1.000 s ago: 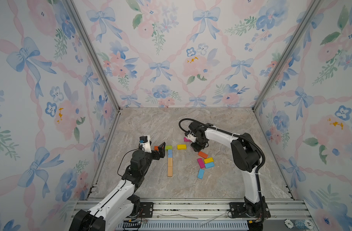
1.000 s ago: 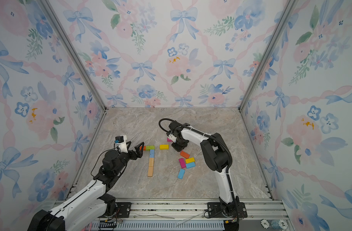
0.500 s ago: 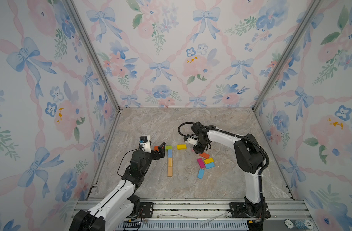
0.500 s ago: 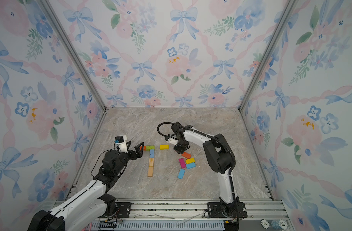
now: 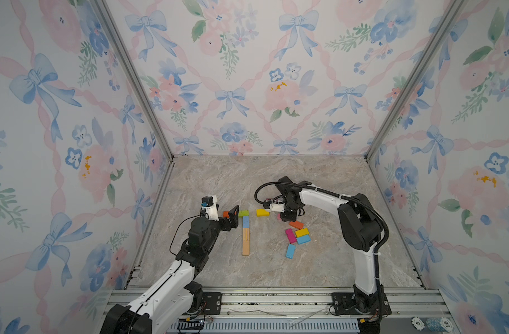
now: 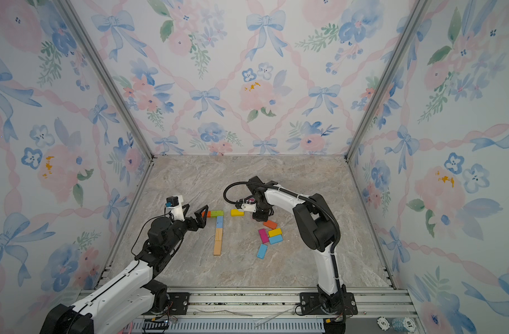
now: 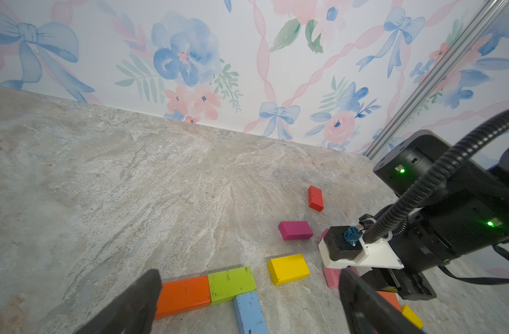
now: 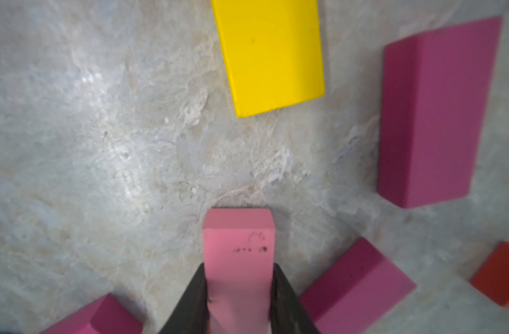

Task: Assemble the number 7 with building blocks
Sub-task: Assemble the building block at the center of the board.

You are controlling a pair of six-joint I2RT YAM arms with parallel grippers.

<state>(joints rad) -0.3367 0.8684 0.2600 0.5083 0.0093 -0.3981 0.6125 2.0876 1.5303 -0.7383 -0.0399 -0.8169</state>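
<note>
Between floral walls [image 5: 247, 72], near marbled floor [image 5: 276, 179], right pincer [image 8: 238, 270] grips block [image 8: 239, 237].

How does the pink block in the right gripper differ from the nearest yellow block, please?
The pink block is held between the fingers of the right gripper; the yellow block lies free. The pink block stands on edge, the yellow block lies flat. Both are rectangular.

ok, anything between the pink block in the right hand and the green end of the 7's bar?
Yes: the yellow block lies flat between the pink block in the right hand and the green block, apart from the green one. Nothing else visible there.
</note>
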